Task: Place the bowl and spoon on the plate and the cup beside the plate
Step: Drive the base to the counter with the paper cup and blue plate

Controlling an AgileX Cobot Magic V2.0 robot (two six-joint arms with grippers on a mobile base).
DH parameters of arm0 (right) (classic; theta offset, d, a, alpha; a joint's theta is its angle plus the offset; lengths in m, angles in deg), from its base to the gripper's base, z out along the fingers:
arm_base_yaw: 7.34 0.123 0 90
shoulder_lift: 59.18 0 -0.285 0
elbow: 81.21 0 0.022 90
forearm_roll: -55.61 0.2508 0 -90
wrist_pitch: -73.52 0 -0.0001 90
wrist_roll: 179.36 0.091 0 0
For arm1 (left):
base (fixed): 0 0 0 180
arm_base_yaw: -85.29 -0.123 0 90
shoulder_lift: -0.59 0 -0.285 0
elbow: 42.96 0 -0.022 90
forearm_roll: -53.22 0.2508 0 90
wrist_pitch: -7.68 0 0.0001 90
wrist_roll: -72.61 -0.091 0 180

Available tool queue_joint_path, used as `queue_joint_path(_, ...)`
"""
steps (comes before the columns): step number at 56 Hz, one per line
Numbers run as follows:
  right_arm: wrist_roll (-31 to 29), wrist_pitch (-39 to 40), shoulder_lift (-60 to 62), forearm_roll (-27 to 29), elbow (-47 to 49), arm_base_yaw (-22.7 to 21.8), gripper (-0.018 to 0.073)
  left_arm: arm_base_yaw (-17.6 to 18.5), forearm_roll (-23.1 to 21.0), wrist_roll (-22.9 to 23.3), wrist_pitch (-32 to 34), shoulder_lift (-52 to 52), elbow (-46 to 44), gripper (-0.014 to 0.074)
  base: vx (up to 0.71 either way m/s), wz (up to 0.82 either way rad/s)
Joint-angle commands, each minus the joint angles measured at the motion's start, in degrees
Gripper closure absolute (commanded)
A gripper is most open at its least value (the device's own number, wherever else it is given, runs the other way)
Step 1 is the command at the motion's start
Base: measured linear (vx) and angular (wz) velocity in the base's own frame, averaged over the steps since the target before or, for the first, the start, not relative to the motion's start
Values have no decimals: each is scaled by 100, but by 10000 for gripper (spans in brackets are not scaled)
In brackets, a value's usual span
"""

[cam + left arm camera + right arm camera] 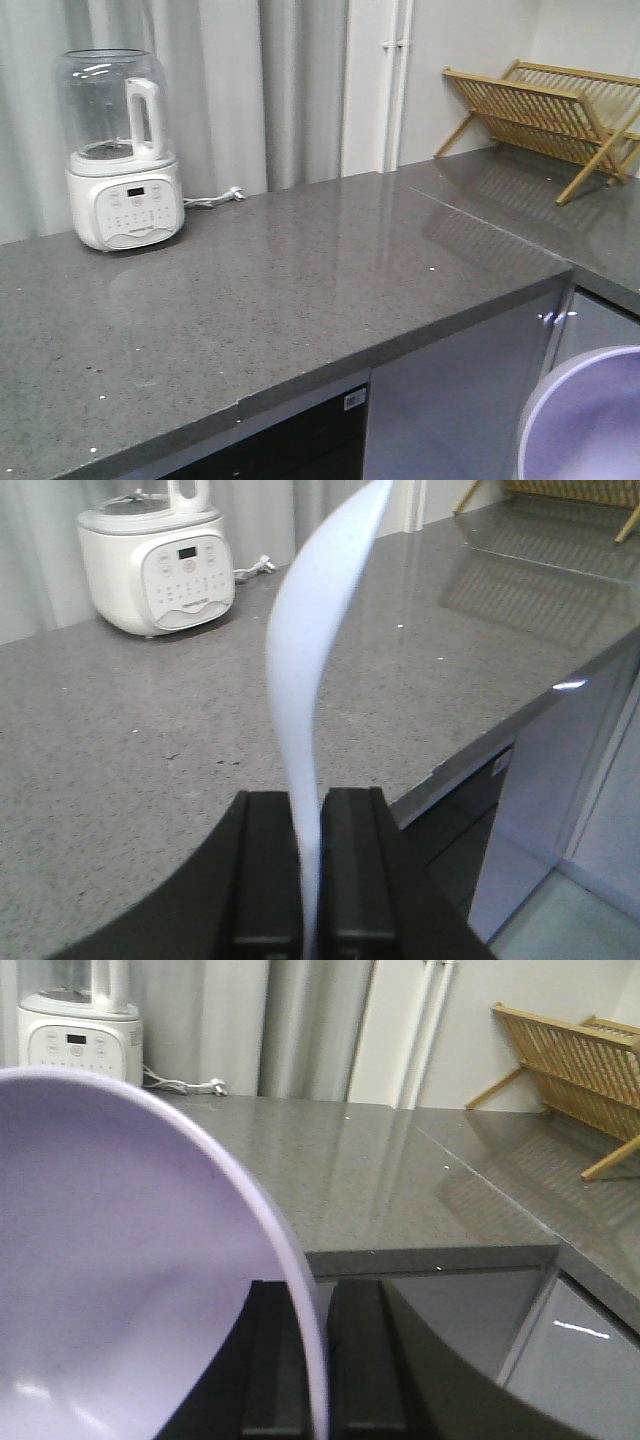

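Kitchen corner, grey curtain behind. Grey speckled worktop runs in an L.

**Fixtures:** white blender far ahead and left of both end effectors. Wooden rack far ahead and right. Neither touches any task item.

**Left end effector**: fingers pressed together on the spoon. It is pinched at its lower end and rises up from the fingers in a curve, its top leaning right. I cannot tell which end is gripped. Worktop lies below and ahead.

**Right end effector**: fingers closed on the rim of the bowl, one inside the wall and one outside. The bowl is tilted, its hollow facing the wrist camera, hanging left of the fingers. The front view shows it low at the right, off the worktop edge and in front of the cabinet fronts.

**Not in view:** plate and cup, in all three views.

**Step (judgement):** carry phase. Both items are in hand and neither is set down. Nothing of the arrangement shows on the worktop.

**Next move calls for:**
- Locate the plate before any release.
- Bring the right end effector up over the worktop edge and level the bowl, so it lands flat on the plate.
- Lay the spoon on the plate only after that. Its handle pose needs checking first.
- The cup needs a free end effector, so it comes last.
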Motion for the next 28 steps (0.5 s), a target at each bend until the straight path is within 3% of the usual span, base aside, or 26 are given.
queue_joint_path(1, -46, 487, -22, 21, 172, 12, 568, 40, -146, -8, 471, 30, -141, 596, -9, -42)
queue_joint_path(28, -46, 487, -22, 21, 172, 12, 568, 40, -146, -8, 471, 30, -141, 596, -4, -57)
